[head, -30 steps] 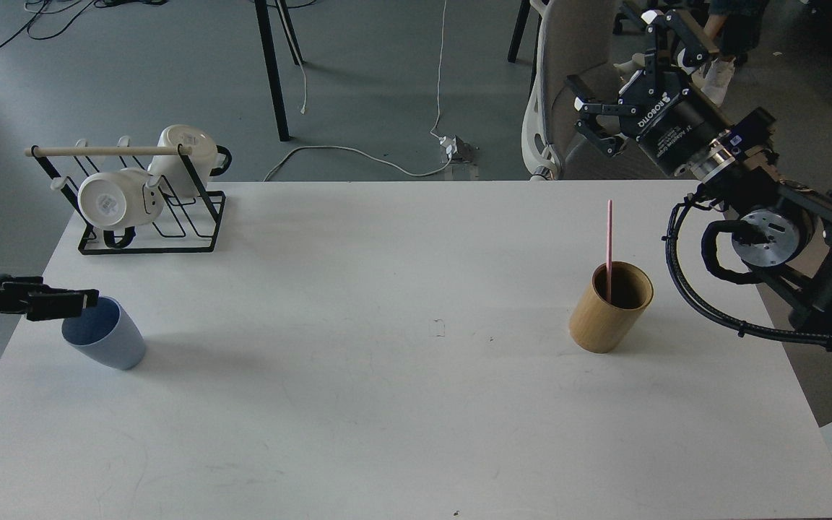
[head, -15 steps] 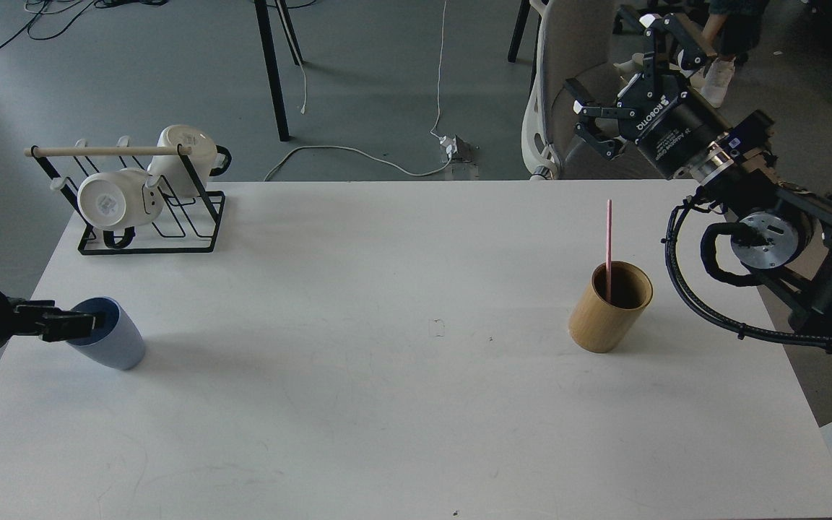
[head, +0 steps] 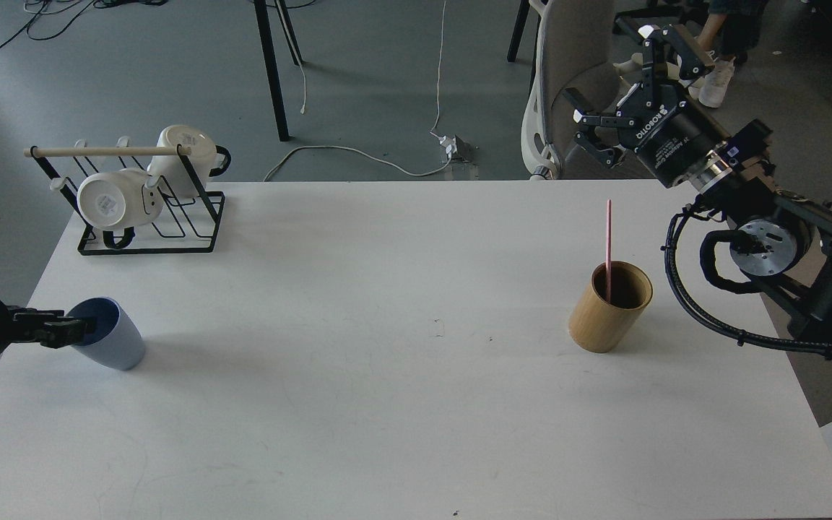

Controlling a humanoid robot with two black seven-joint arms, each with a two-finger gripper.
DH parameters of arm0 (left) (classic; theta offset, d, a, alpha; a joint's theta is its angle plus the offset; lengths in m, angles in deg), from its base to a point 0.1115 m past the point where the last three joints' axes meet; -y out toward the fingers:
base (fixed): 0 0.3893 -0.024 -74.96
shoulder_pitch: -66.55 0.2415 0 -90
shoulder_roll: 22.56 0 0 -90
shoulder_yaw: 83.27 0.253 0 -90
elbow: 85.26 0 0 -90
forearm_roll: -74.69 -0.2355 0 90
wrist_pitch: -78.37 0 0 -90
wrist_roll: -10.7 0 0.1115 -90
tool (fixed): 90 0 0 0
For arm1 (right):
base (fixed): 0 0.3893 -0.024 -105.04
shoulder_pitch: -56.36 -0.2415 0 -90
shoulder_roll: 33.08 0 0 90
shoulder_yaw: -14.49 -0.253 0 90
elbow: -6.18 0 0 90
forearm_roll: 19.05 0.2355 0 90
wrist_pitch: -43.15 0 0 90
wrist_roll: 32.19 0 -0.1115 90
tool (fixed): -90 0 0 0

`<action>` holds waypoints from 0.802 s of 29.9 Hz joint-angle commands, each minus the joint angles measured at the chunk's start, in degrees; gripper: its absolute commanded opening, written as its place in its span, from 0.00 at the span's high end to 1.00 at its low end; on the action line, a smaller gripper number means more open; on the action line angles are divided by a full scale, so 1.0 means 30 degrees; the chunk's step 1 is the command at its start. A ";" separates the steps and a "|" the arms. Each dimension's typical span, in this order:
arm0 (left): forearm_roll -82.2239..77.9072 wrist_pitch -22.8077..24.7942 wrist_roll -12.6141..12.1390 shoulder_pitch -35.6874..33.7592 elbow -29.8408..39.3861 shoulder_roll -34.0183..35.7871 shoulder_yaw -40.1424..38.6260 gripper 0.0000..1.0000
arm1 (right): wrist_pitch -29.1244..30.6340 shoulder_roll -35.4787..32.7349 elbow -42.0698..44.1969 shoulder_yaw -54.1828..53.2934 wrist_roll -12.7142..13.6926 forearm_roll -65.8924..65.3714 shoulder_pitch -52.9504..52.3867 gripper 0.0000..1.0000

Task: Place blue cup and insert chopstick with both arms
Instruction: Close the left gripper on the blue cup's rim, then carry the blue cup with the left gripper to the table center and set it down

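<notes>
Here, the left hand (head: 73, 331), end-on at the blue cup's (head: 107, 344) rim, was seen lower than before, grip unreadable; the right hand (head: 622, 94) was spread wide.

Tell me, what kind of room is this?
Probably a lab or workshop, not a home kitchen: cables trail over a bare grey floor, an office chair stands behind the white table, and robot arms work there.

The left arm is seen low at the left edge, stretched level toward the right, its gripper (head: 73, 331) dark and end-on, so that the fingers cannot be told apart. The right arm is entered from the right edge and is raised up and to the left; its gripper (head: 614, 90) is held high with the two fingers spread wide apart
</notes>
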 commanded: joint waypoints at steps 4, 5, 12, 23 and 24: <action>-0.0246 -0.0669 0.0000 0.0003 0.0001 -0.0001 -0.0029 0.55 | 0.0000 -0.0026 0.0030 -0.0013 -0.0001 -0.0009 0.0021 0.01; -0.0246 -0.0727 0.0000 0.0003 0.0001 -0.0001 -0.0058 0.55 | 0.0000 -0.0026 0.0030 -0.0013 -0.0001 0.0020 0.0050 0.01; -0.0217 -0.0903 0.0000 0.0003 0.0031 -0.0001 -0.0087 0.61 | 0.0000 0.0003 0.0059 -0.0071 -0.0001 -0.0009 0.0167 0.01; -0.0246 -0.0903 0.0000 0.0384 0.0118 0.0028 -0.0058 0.96 | 0.0000 -0.0026 0.0059 -0.0071 -0.0001 0.0020 0.0226 0.01; -0.0246 -0.0903 0.0000 0.0412 0.0148 0.0000 -0.0058 0.97 | 0.0000 -0.0026 0.0059 -0.0071 -0.0001 0.0020 0.0284 0.01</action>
